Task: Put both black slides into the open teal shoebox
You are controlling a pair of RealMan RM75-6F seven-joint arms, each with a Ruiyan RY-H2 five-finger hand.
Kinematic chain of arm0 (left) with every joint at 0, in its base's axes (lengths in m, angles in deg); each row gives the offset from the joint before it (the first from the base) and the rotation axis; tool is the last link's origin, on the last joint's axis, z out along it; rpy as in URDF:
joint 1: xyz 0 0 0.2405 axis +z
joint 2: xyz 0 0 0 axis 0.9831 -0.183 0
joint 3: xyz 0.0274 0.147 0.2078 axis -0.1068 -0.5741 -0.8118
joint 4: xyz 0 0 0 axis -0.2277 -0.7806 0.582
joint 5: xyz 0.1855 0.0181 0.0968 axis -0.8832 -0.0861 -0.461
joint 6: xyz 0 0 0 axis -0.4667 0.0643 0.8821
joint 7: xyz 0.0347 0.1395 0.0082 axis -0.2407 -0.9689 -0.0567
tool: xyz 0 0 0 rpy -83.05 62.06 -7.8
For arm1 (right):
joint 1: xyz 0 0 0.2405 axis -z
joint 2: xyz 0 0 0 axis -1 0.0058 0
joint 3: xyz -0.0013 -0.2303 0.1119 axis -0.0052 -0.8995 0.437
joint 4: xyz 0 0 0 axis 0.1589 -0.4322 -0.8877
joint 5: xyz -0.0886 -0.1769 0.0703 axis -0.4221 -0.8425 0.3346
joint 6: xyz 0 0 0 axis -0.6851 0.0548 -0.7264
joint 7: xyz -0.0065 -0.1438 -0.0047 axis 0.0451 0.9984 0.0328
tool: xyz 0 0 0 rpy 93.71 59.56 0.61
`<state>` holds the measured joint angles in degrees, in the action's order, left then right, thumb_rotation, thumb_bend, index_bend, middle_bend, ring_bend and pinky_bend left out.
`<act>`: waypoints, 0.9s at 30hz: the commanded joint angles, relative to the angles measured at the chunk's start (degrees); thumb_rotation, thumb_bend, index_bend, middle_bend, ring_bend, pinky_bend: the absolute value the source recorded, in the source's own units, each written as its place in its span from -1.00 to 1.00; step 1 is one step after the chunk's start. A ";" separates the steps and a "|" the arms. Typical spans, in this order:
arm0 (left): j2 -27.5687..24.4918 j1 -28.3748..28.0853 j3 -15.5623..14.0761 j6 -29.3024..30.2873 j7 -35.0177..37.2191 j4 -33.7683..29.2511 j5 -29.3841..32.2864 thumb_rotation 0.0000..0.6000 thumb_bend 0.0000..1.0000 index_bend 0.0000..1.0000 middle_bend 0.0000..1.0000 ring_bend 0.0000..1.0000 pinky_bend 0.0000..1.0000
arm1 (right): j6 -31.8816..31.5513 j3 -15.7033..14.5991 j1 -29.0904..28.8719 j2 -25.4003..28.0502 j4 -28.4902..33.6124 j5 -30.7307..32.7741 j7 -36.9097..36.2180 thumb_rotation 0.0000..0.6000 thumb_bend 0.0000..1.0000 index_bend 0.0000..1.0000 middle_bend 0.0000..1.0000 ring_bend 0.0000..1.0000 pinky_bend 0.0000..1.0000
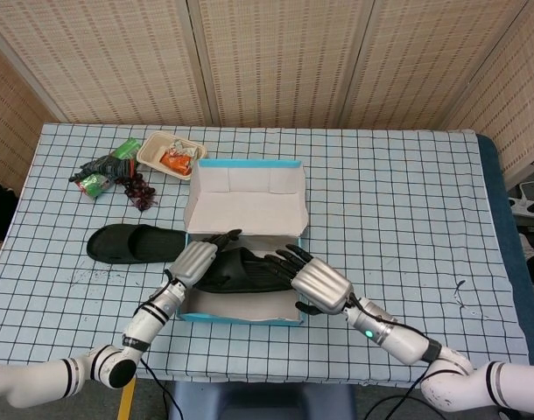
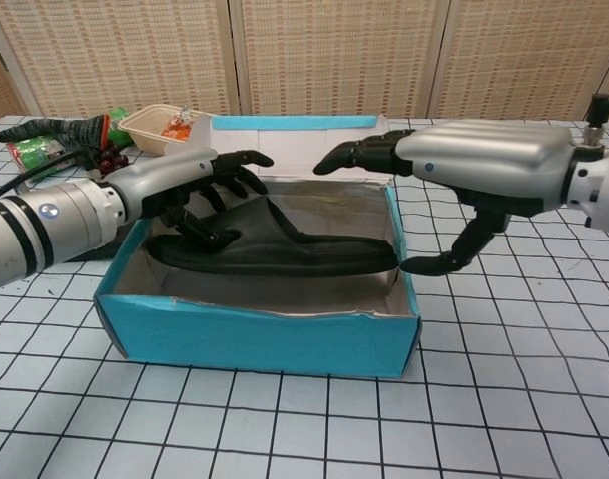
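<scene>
The open teal shoebox [image 1: 242, 317] [image 2: 255, 334] stands at the table's near middle, its lid [image 1: 246, 199] raised at the back. One black slide [image 1: 249, 273] [image 2: 285, 251] lies lengthwise inside it. My left hand [image 1: 195, 261] [image 2: 190, 190] grips that slide at its left end, fingers over the strap and thumb beneath. My right hand [image 1: 319, 282] [image 2: 474, 165] hovers above the box's right end with fingers spread, holding nothing. The second black slide [image 1: 131, 243] lies flat on the table, left of the box.
A beige food container [image 1: 171, 156] [image 2: 165, 125], a green packet [image 1: 96, 182] [image 2: 40, 152] and dark grapes [image 1: 141, 189] lie at the back left. The table's right edge [image 1: 495, 227] borders a blue strip.
</scene>
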<state>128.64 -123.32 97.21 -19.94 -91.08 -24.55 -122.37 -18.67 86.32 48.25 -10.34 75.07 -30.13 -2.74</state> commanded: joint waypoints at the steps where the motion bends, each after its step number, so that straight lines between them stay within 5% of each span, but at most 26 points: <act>1: 0.19 -0.05 -0.01 0.13 -0.09 0.29 0.00 1.00 -0.09 -1.00 -0.92 -0.99 -0.46 | 3.55 0.59 -2.41 -0.59 0.96 2.06 3.23 1.00 -0.45 -1.00 -1.00 -1.00 -1.00; 7: -0.53 0.35 -0.10 0.10 3.09 0.75 -1.56 1.00 -0.10 -1.00 -0.91 -0.98 -0.47 | 8.36 1.18 -5.63 -1.96 0.54 6.72 7.92 1.00 0.02 -1.00 -1.00 -1.00 -1.00; 27: -0.56 0.51 -2.00 0.39 17.85 4.71 -10.70 1.00 -0.11 -1.00 -0.94 -0.98 -0.57 | 14.25 -0.21 -10.78 -5.58 -4.48 12.54 6.79 1.00 0.24 -1.00 -1.00 -1.00 -1.00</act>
<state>128.05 -122.68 95.55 -19.60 -75.37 -20.53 -131.65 -4.86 86.21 37.89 -15.53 71.14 -17.80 4.55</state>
